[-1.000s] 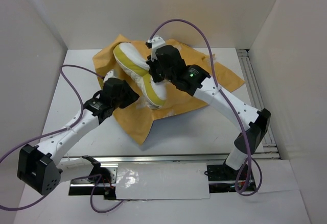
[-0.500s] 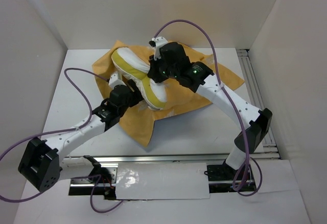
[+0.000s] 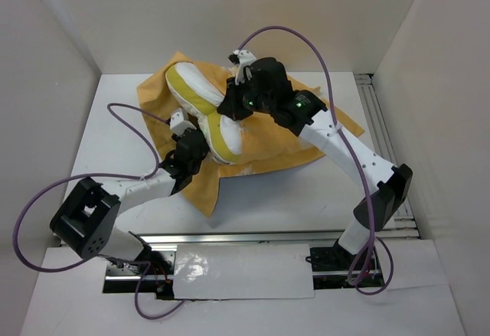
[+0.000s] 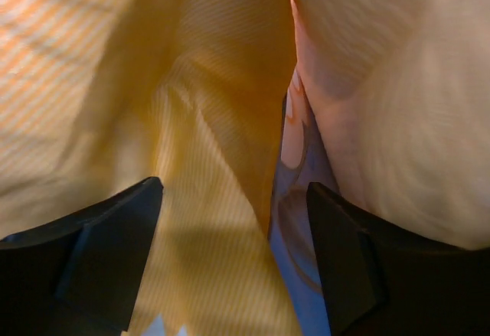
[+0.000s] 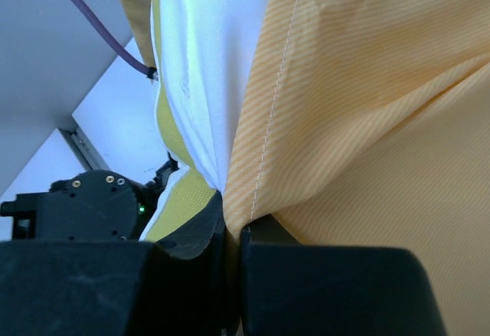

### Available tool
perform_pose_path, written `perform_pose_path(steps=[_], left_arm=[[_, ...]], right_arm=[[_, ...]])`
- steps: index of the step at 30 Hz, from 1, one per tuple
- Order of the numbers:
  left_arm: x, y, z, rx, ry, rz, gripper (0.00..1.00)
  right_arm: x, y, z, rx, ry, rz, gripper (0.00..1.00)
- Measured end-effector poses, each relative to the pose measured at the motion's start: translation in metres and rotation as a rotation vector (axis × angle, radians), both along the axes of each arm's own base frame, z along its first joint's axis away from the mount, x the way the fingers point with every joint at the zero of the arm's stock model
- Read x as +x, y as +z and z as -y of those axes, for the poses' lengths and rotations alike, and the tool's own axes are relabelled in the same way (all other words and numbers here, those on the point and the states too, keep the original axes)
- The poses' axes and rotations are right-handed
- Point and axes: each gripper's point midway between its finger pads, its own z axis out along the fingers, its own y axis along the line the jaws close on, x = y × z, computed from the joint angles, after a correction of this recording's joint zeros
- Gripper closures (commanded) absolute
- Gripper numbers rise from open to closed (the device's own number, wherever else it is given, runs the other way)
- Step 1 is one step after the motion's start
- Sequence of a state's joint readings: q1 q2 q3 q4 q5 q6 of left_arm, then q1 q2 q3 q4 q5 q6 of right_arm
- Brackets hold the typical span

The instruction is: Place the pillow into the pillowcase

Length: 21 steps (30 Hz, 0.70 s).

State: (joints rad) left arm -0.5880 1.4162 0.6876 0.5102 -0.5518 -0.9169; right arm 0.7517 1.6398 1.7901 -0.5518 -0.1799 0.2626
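The pillow (image 3: 200,114), white with a yellow edge, lies folded on the spread orange-yellow pillowcase (image 3: 276,141) at the back middle of the table. My right gripper (image 3: 228,106) is shut on the stitched hem of the pillowcase (image 5: 367,122), right against the pillow (image 5: 207,45); its own view shows the gripper (image 5: 232,225) pinching orange fabric. My left gripper (image 3: 200,138) is open at the pillow's near side. In its view the gripper (image 4: 233,190) straddles folds of the pillowcase (image 4: 207,122), whose blue outside (image 4: 302,229) shows, with the pillow (image 4: 398,83) on the right.
White walls enclose the table on the left, back and right. A metal rail (image 3: 387,133) runs along the right edge. Purple cables (image 3: 306,41) loop over both arms. Bare table (image 3: 291,194) lies in front of the pillowcase.
My left arm has swung inward and reached further under the pillow's near side. My right gripper has shifted only slightly with the hem; the pillow has moved a little back.
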Motion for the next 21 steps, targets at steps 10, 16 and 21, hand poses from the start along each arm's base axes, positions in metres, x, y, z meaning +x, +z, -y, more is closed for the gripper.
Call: perform_pose_path(steps=[10,16,21], left_arm=[[0.033,0.003,0.022,0.038,-0.014,-0.013,0.60],[0.009,-0.009,-0.009,0.122,0.022,-0.150,1.00],[-0.021,0.025,-0.054,0.096,0.022,-0.141,1.00]], right_arm=[[0.003,0.012,0.022,0.041,-0.038,0.018,1.00],[0.005,0.004,0.034,0.014,-0.105,0.021,1.00],[0.017,-0.004,0.041,-0.029,-0.206,0.049,1.00]])
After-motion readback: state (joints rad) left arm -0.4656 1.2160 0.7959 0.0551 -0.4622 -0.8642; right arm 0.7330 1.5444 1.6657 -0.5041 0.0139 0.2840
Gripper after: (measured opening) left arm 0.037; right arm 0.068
